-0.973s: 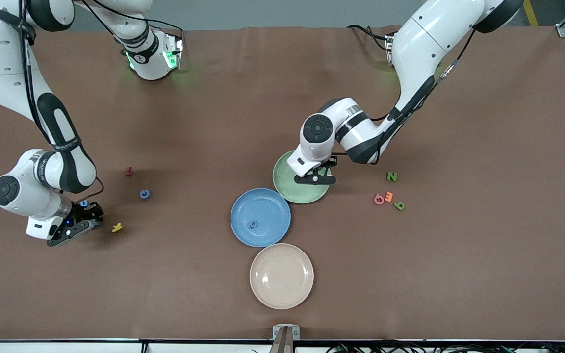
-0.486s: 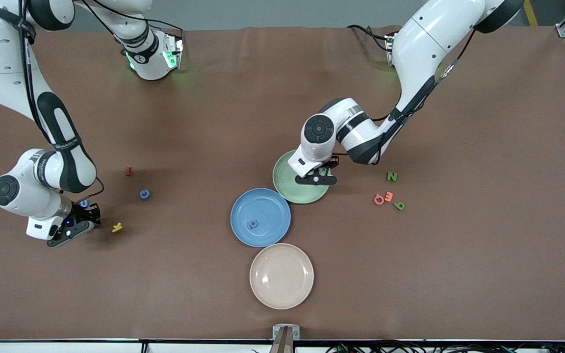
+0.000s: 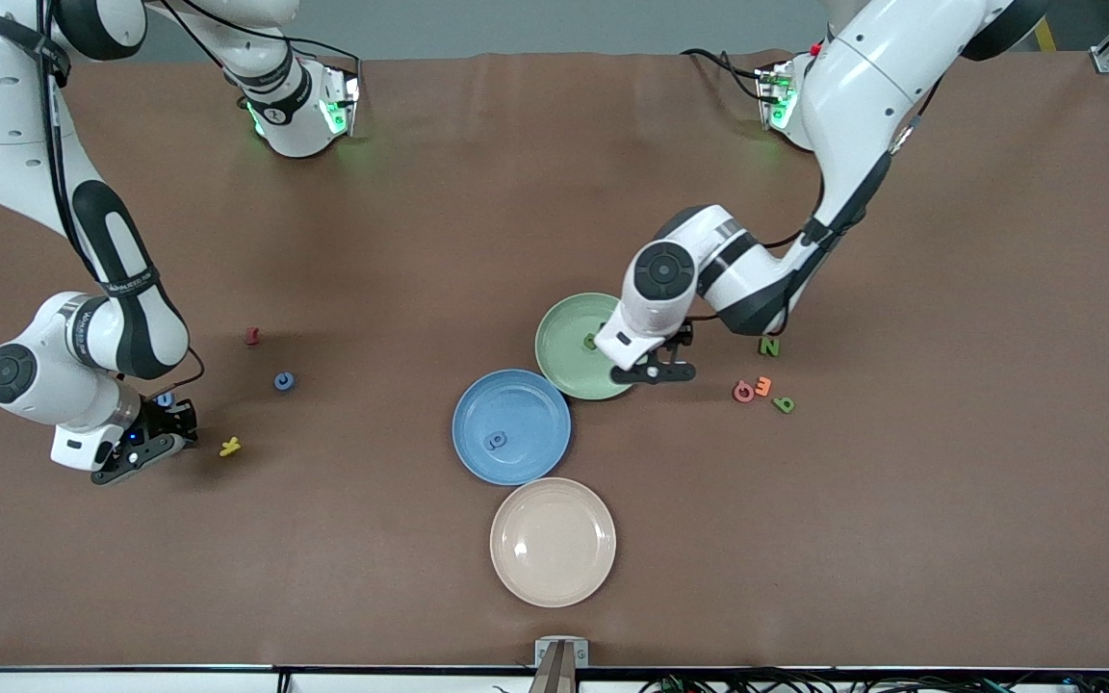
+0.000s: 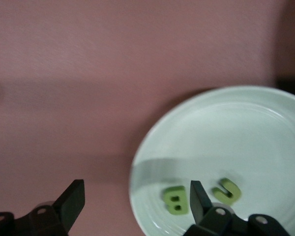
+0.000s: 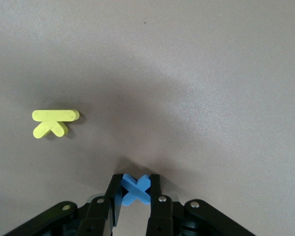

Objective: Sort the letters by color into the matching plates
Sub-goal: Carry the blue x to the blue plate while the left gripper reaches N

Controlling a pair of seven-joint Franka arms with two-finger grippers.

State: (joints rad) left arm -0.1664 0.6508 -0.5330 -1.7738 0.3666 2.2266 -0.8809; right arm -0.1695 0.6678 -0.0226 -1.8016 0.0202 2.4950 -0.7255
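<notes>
Slippage threatened the blue X-shaped piece (image 5: 134,189), pinched only at its edges by the closed right hand (image 3: 167,430) low near the counter's right-arm end. Over the pale green plate's (image 3: 564,337) rim, the left hand (image 3: 656,371) hung wide open, empty, two green letters (image 4: 176,199) resting inside.
</notes>
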